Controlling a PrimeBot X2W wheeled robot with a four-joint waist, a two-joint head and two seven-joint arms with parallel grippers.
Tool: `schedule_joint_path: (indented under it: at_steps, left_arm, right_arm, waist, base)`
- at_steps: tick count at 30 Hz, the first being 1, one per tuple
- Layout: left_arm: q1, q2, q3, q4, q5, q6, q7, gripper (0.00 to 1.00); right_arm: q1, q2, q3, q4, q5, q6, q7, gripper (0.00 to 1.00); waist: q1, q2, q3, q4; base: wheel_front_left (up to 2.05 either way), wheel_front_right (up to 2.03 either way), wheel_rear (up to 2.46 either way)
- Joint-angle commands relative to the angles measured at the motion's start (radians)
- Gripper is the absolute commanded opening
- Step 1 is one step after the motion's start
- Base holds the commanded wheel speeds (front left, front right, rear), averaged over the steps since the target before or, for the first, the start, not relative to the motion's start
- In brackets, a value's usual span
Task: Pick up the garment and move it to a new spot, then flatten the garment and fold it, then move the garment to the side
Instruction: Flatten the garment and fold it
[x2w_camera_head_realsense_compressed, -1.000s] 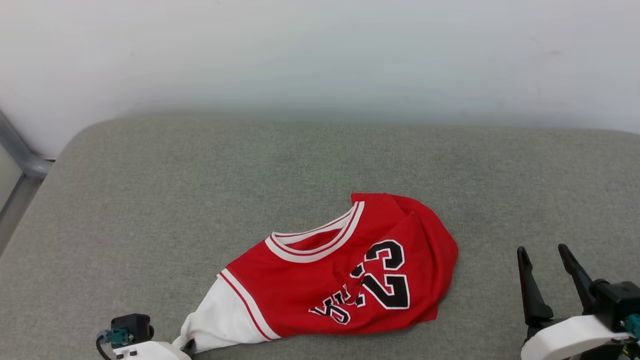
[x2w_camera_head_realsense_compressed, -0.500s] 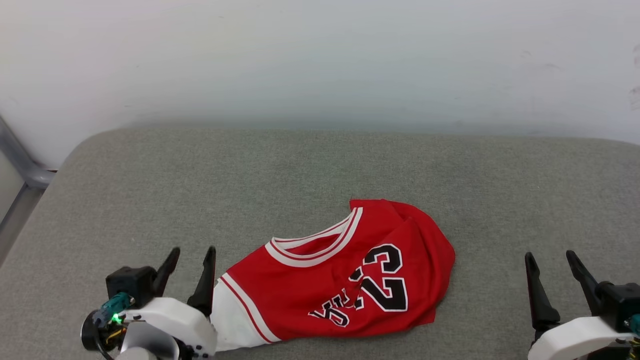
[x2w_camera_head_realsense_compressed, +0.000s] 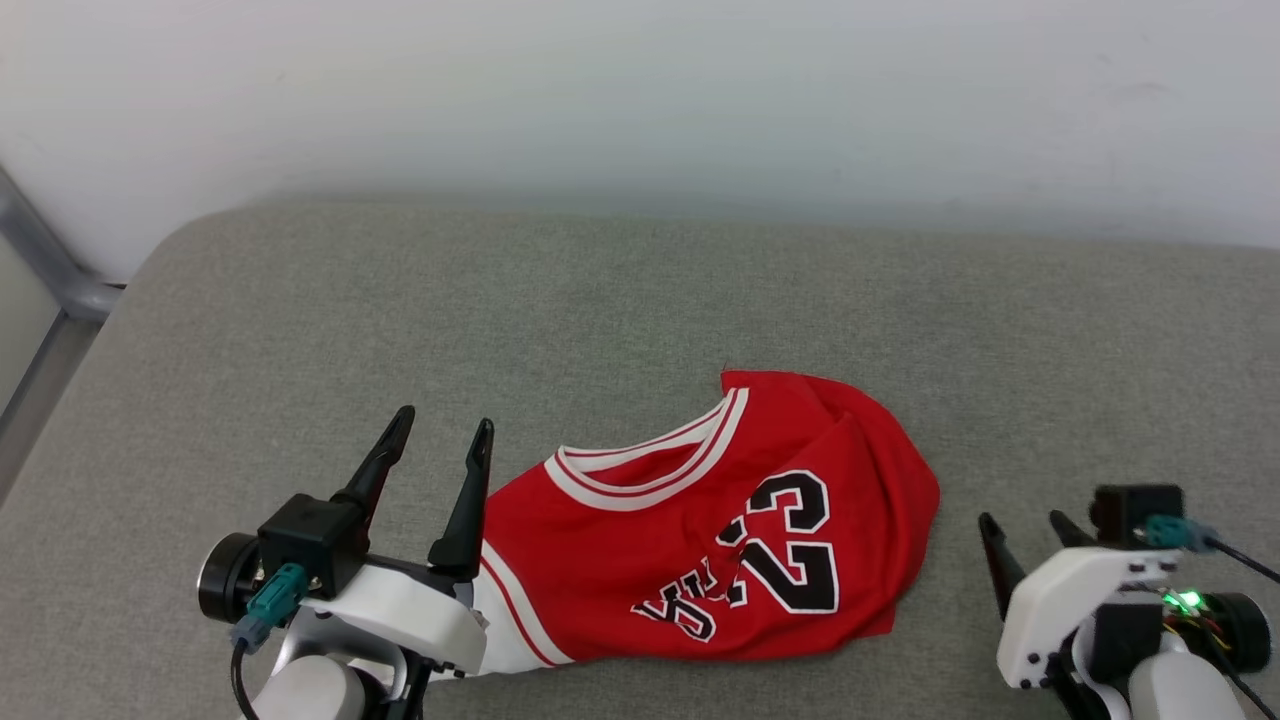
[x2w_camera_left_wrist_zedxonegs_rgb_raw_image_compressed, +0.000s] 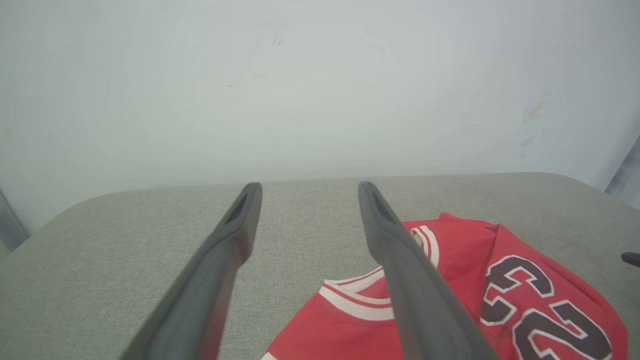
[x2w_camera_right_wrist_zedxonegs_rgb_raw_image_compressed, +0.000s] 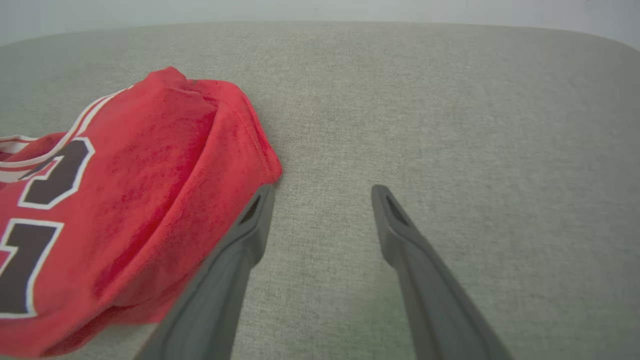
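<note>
- Garment (x2w_camera_head_realsense_compressed: 700, 540): red jersey with a black, white-outlined "23". It lies crumpled on the grey cushion (x2w_camera_head_realsense_compressed: 300, 300), towards the near edge and a little right of middle. Its striped collar faces the white wall (x2w_camera_head_realsense_compressed: 640, 90), and its white sleeve at the lower left runs under the left arm's pale housing.
- Left claw (x2w_camera_head_realsense_compressed: 445, 418): fingers spread wide with nothing between them. It hovers just beside the garment's left end, with one finger by the collar edge.
- Right claw (x2w_camera_head_realsense_compressed: 1022, 520): fingers wide apart and empty. It is near the garment's right edge but apart from it, with bare cushion between the fingertips.
</note>
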Motion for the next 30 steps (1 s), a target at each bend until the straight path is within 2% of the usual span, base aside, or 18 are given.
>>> schedule_joint_path:
  at_steps: [1, 6, 10, 18, 19, 20, 22, 27, 28, 30]
  left_arm:
    - [-0.016, -0.004, -0.003, -0.009, 0.011, -0.008, -0.006, 1.00]
    - [-0.037, -0.024, -0.007, -0.019, 0.024, -0.023, -0.007, 1.00]
    - [-0.052, -0.037, 0.000, -0.020, 0.032, -0.038, -0.006, 1.00]
    - [-0.047, -0.060, 0.019, 0.005, 0.038, -0.058, -0.005, 1.00]
    - [-0.046, -0.062, 0.022, 0.009, 0.040, -0.060, -0.005, 1.00]
    - [-0.044, -0.064, 0.024, 0.013, 0.041, -0.064, -0.005, 1.00]
    - [-0.037, -0.066, 0.030, 0.017, 0.043, -0.064, -0.005, 1.00]
    - [-0.019, -0.067, 0.036, 0.040, 0.047, -0.066, -0.005, 1.00]
    - [-0.004, -0.066, 0.033, 0.056, 0.045, -0.063, -0.005, 1.00]
    - [0.007, -0.064, 0.033, 0.063, 0.040, -0.058, -0.003, 1.00]
  right_arm:
    - [-0.053, 0.001, 0.021, 0.040, -0.007, -0.001, 0.065, 1.00]
    - [-0.201, -0.023, 0.093, 0.157, 0.037, -0.001, 0.258, 1.00]
    - [-0.292, -0.057, 0.149, 0.237, 0.061, -0.001, 0.343, 1.00]
    - [-0.327, -0.074, 0.191, 0.437, 0.119, -0.001, 0.514, 1.00]
    - [-0.321, -0.070, 0.194, 0.461, 0.130, -0.001, 0.542, 0.93]
    - [-0.318, -0.067, 0.199, 0.475, 0.140, -0.001, 0.558, 0.44]
    - [-0.329, -0.061, 0.208, 0.465, 0.160, 0.000, 0.536, 0.00]
    - [-0.360, -0.090, 0.202, 0.381, 0.172, -0.001, 0.446, 0.00]
    - [-0.336, -0.106, 0.177, 0.300, 0.174, -0.001, 0.397, 0.00]
    - [-0.289, -0.118, 0.151, 0.237, 0.169, -0.001, 0.385, 0.00]
  waist:
    - [0.0000, 0.0000, 0.028, 0.020]
    - [0.0000, 0.0000, 0.074, 0.051]
    - [0.0000, 0.0000, 0.104, 0.071]
    - [0.0000, 0.0000, 0.127, 0.089]
    - [0.0000, 0.0000, 0.127, 0.089]
    - [0.0000, 0.0000, 0.126, 0.087]
    - [0.0000, 0.0000, 0.123, 0.081]
    - [0.0000, 0.0000, 0.090, 0.055]
    - [0.0000, 0.0000, 0.060, 0.038]
    - [0.0000, 0.0000, 0.039, 0.025]
  base:
    - [0.00, 0.00, 0.00]
    - [0.00, 0.00, 0.00]
    - [0.00, 0.00, 0.00]
    - [0.00, 0.00, 0.00]
    - [0.00, 0.00, 0.00]
    - [0.00, 0.00, 0.00]
    - [0.00, 0.00, 0.00]
    - [0.00, 0.00, 0.00]
    - [0.00, 0.00, 0.00]
    - [0.00, 0.00, 0.00]
